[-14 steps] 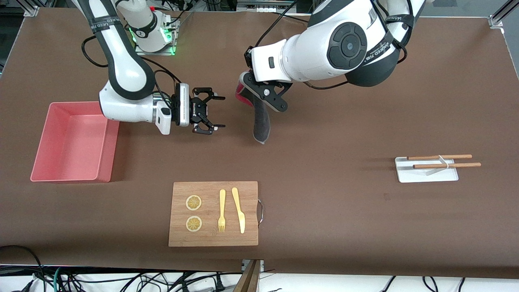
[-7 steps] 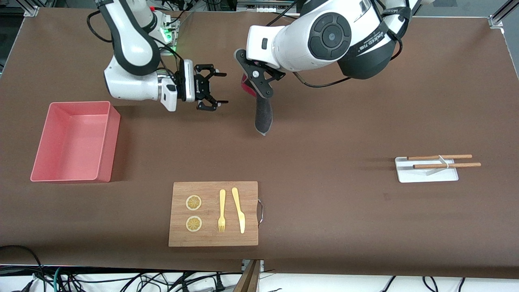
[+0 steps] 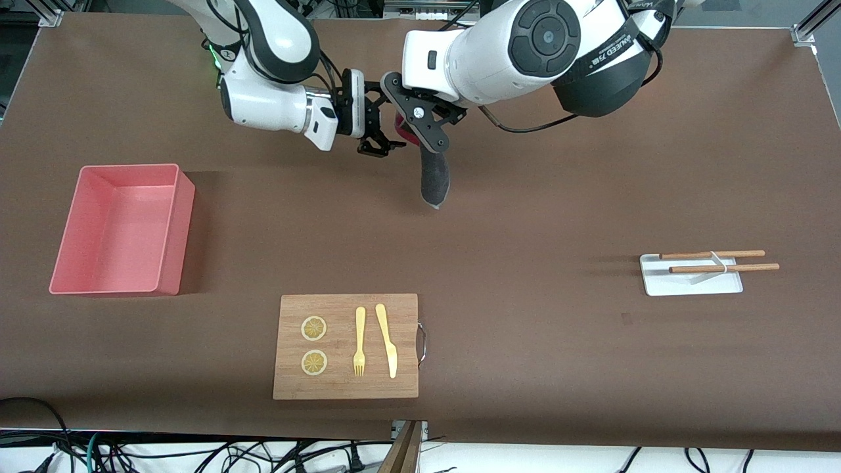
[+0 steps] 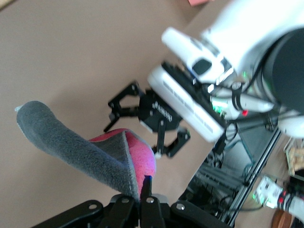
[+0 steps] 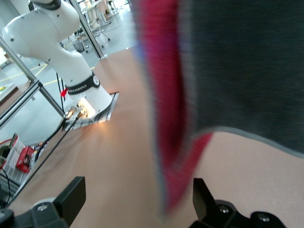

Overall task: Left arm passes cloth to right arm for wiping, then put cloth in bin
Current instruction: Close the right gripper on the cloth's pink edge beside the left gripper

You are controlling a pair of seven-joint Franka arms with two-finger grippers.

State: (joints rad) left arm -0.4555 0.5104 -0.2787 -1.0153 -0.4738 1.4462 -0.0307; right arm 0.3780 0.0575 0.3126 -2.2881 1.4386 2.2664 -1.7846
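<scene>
While my left gripper (image 3: 427,135) is clamping the top of the cloth (image 3: 433,177), the cloth is hanging straight down over the bare table (image 3: 558,197), long axis vertical, grey face out and red face inside the fold. My right gripper (image 3: 384,128) is standing just beside it with fingers spread wide; in the right wrist view the red edge (image 5: 166,123) is sitting between my two fingertips, not yet pinched. So the right arm is the nearer one for taking it, I think. The brown mat under is flat and free around. The bin (image 3: 184,197) is lying well apart, toward the right arm's end, and the cutting board (image 3: 345,309) is nearer to the front camera.
</scene>
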